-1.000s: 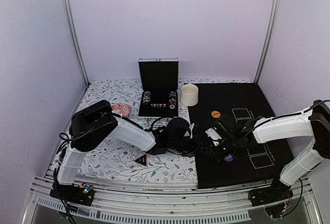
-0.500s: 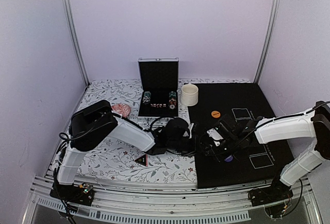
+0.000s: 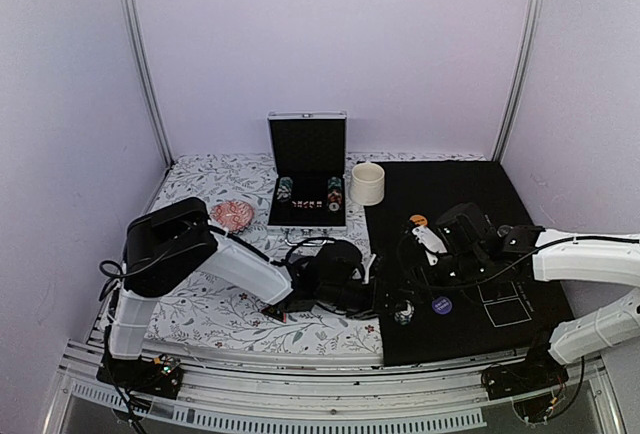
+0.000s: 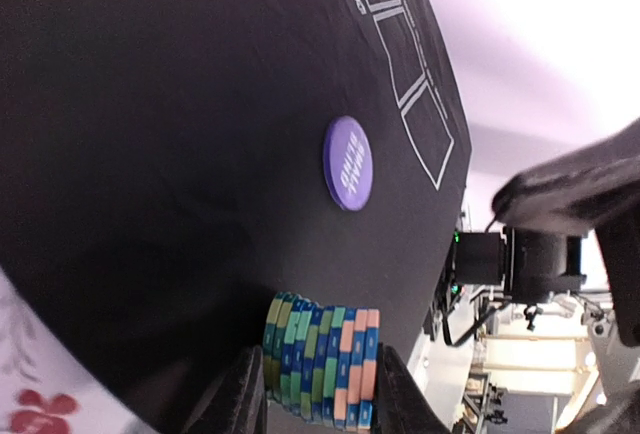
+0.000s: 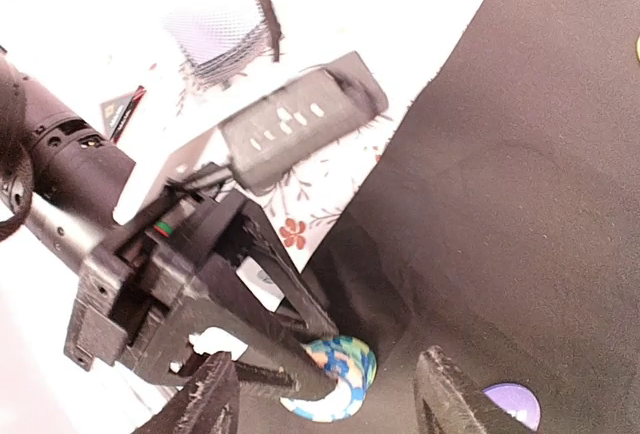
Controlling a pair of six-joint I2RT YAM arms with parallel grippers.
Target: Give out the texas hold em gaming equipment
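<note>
At the back of the table a black case (image 3: 307, 154) stands open with its lid up. Inside it are two short stacks of striped chips (image 3: 285, 189), one at each end, and some small bits between them that are too tiny to make out. Just to the right of the case is a cream cup (image 3: 367, 183); its inside is hard to see. A pink dish (image 3: 234, 214) sits on the flowery cloth (image 3: 210, 179) to the left of the case.

The left arm lies low and reaches far across to the right, onto the near left part of the black mat (image 3: 450, 179). The left gripper (image 3: 398, 311) is clamped on a stack of poker chips (image 4: 320, 359), green, blue and orange, with a finger pressed on each end of the stack. A purple disc (image 4: 348, 163) lies flat on the mat near the chips but not touching them. White square outlines (image 4: 410, 104) are drawn on the mat farther off.

The right arm stretches in from the right, above the mat. The right gripper (image 3: 428, 242) has its fingers (image 5: 210, 394) spread wide with nothing between them, and it points down at the left gripper. An orange disc (image 3: 417, 220) peeks out just behind it. The black triangle marker (image 3: 272, 309) lies on the cloth, partly under the left arm.
</note>
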